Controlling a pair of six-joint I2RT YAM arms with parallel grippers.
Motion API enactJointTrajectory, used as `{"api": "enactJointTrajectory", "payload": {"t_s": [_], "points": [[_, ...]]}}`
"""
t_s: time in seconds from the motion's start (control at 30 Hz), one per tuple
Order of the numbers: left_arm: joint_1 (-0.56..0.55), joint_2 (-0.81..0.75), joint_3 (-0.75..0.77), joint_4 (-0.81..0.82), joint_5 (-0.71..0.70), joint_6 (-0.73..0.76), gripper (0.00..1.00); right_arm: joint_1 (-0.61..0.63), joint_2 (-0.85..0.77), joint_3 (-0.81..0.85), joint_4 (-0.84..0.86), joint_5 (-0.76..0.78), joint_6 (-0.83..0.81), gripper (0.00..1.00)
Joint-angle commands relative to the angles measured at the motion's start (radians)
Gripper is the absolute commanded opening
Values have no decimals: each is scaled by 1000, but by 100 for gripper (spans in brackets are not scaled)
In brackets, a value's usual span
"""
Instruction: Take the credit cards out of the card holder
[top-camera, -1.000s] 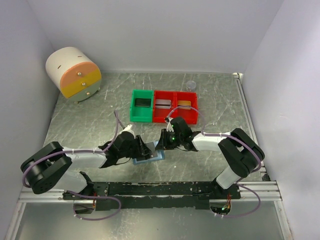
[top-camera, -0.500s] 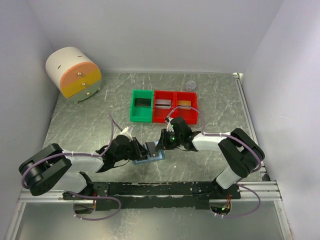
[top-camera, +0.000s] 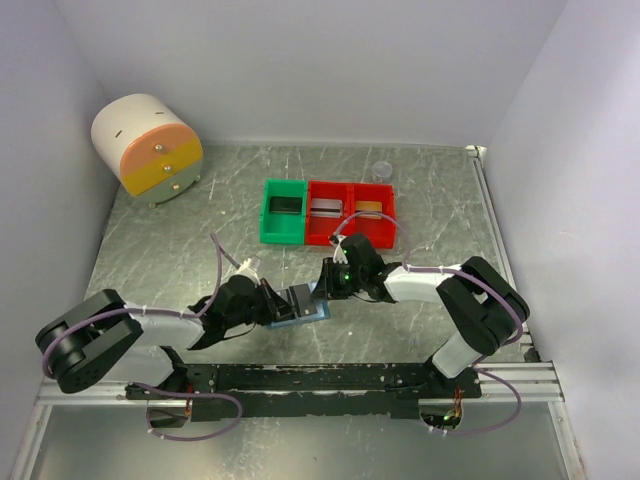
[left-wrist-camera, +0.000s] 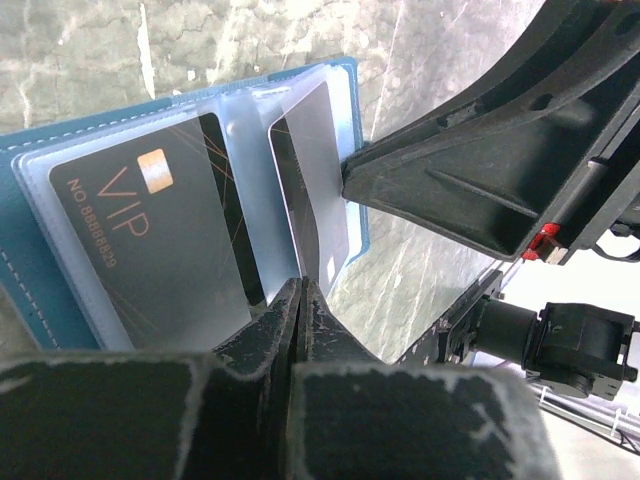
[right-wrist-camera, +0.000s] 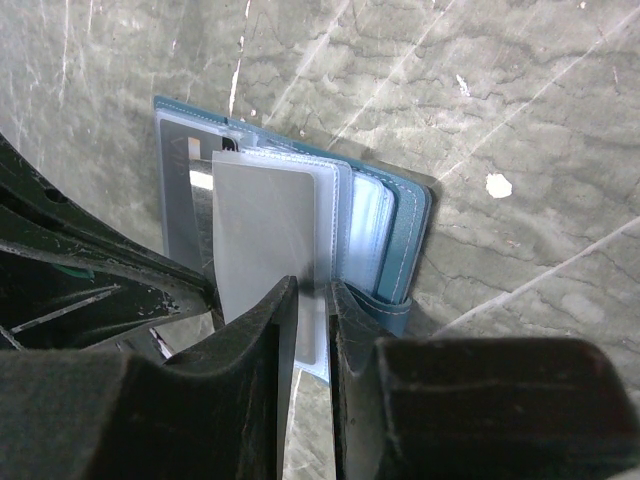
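Note:
The blue card holder (top-camera: 303, 314) lies open on the table between both arms. In the left wrist view a dark VIP credit card (left-wrist-camera: 150, 230) sits in its clear left pocket. A second, silvery-grey credit card (left-wrist-camera: 312, 190) stands raised in a clear sleeve. My left gripper (left-wrist-camera: 300, 287) is shut on that card's lower edge. From the other side, my right gripper (right-wrist-camera: 313, 300) pinches the clear sleeve page beside the grey card (right-wrist-camera: 265, 230). The holder's blue cover (right-wrist-camera: 405, 240) rests just right of its fingers. In the top view the two grippers (top-camera: 283, 300) (top-camera: 326, 286) nearly meet.
Behind the holder stand a green bin (top-camera: 283, 226) and two red bins (top-camera: 350, 228), each with a card inside. A white and orange round drawer unit (top-camera: 147, 148) sits at the back left. A small clear object (top-camera: 381, 170) lies near the back wall.
My left gripper has shut, and its wrist has slid left, slightly away from the holder. The grey card stands more upright between the grippers. The right arm has not moved.

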Motion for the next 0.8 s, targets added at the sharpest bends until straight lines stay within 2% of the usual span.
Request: {"api": "enactJointTrajectory", "payload": {"t_s": [0.0, 0.1, 0.2, 0.3, 0.57, 0.77], "points": [[-2, -66, 17, -84, -42, -3, 7, -3, 23, -22, -96, 98, -27, 20], [-3, -107, 20, -150, -65, 5, 7, -3, 19, -21, -97, 95, -28, 20], [-2, -119, 20, -148, -62, 16, 7, -3, 14, -22, -89, 83, -27, 20], [-2, -93, 30, -118, -43, 21, 13, -3, 13, -24, -77, 66, -25, 20], [-4, 33, 16, 153, 36, -29, 26, -3, 16, -27, -72, 57, -24, 20], [-2, 71, -15, 237, 22, -78, 26, -3, 16, -28, -71, 56, -23, 20]]}}
